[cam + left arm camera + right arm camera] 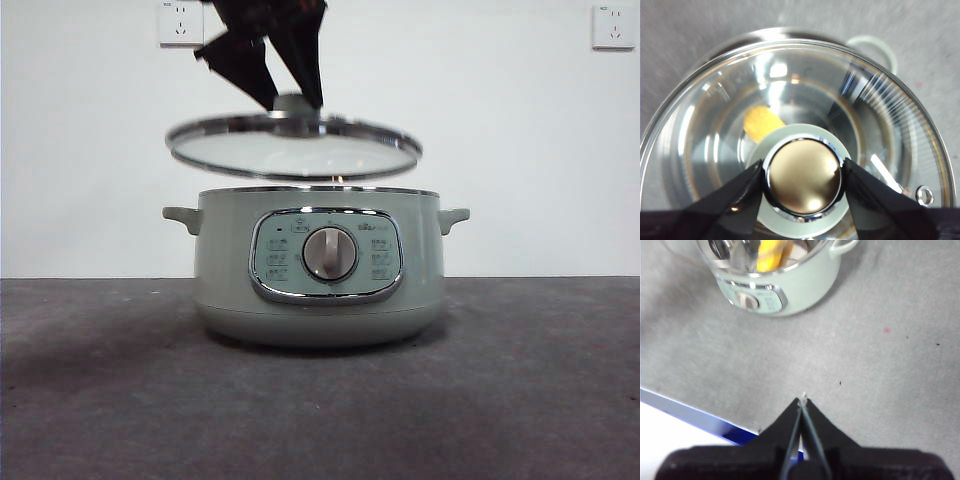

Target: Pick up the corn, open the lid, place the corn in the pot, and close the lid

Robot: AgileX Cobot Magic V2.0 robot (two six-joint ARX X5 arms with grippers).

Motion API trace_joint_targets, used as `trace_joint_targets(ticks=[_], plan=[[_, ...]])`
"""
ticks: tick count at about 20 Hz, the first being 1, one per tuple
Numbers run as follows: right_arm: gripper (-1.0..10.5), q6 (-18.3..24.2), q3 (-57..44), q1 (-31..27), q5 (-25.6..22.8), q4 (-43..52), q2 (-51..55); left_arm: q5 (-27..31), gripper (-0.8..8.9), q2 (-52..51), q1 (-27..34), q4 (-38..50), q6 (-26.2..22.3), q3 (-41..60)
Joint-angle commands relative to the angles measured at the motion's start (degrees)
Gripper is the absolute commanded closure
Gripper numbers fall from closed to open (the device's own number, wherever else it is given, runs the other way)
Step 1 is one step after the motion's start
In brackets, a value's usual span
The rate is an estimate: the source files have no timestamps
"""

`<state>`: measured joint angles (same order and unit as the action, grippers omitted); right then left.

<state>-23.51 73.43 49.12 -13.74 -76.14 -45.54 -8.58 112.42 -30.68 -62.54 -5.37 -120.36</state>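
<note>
The pale green pot [320, 265] stands on the grey table, its dial facing me. My left gripper [283, 95] is shut on the knob of the glass lid [293, 148] and holds the lid a little above the pot, slightly tilted. In the left wrist view the jaws clamp the knob [803, 176], and the yellow corn [761, 122] shows through the glass, lying inside the pot. The right wrist view shows the corn [770, 255] in the pot [790, 282] too. My right gripper [802, 402] is shut and empty, away from the pot, over the table near its edge.
The grey table [520, 380] spreads around the pot. A white wall with two sockets [181, 22] stands behind. The right wrist view shows the table's blue edge [695, 415].
</note>
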Motion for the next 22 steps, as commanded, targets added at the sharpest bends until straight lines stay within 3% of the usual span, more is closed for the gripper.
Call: trace_joint_targets(ticks=[1, 14, 22], plan=[[9.5, -1.7, -0.6, 0.0, -0.3, -0.6, 0.5, -0.8, 8.23, 0.9, -0.6, 1.6, 0.3, -0.9], [9.5, -3.4, -0.7, 0.0, -1.7, -2.9, 0.9, -0.7, 8.23, 5.8, -1.5, 4.5, 0.9, -0.9], [9.5, -3.3, -0.7, 0.0, -1.7, -2.9, 0.9, 2.6, 8.23, 6.7, -0.9, 4.5, 0.6, -0.9]])
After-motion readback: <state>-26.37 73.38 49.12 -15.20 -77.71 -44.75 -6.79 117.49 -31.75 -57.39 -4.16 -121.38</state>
